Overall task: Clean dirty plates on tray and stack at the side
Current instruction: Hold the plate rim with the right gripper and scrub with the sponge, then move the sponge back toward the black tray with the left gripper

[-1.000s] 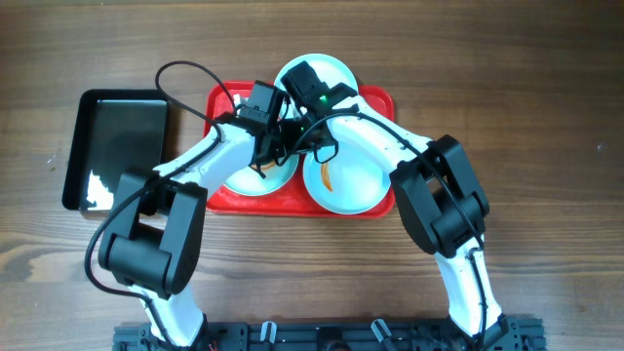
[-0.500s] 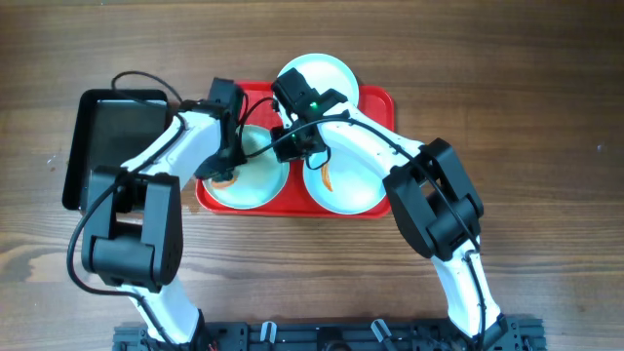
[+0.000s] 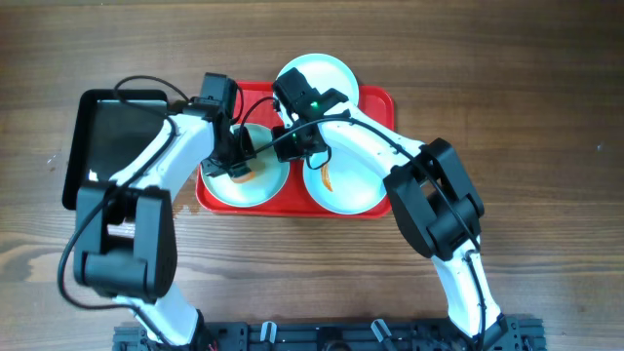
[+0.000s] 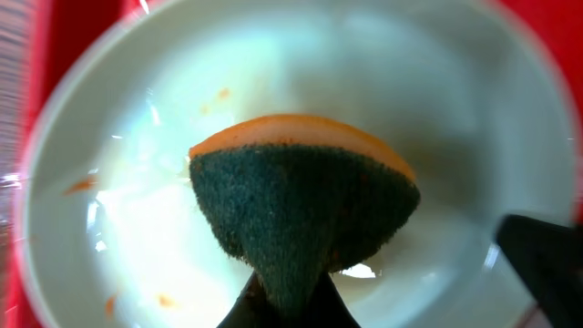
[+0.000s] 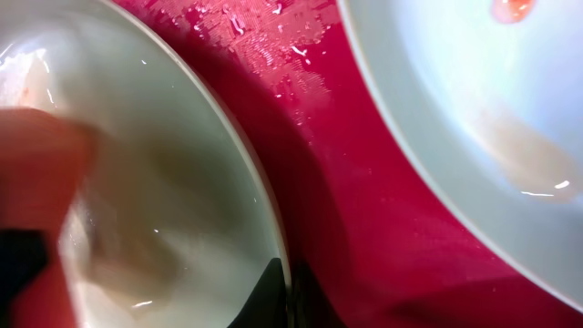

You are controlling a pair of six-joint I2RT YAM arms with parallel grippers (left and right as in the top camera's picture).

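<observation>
Three pale plates lie on the red tray (image 3: 375, 102): a left plate (image 3: 255, 187), a right plate (image 3: 353, 185) with an orange smear, and a back plate (image 3: 331, 73). My left gripper (image 3: 240, 166) is shut on a green and orange sponge (image 4: 301, 205), pressed on the left plate (image 4: 118, 210), which bears small orange specks. My right gripper (image 3: 290, 146) is shut on that plate's rim (image 5: 273, 246), one finger inside and one outside. The right wrist view also shows the tray (image 5: 364, 210) and the right plate (image 5: 474, 109).
A black tray (image 3: 117, 136) lies left of the red tray on the wooden table (image 3: 526, 117). Cables loop over the black tray's back edge and the left plate.
My left gripper has moved from the plate's right side to its left, then back toward the middle with the sponge. My right gripper has stayed on the plate's rim.
</observation>
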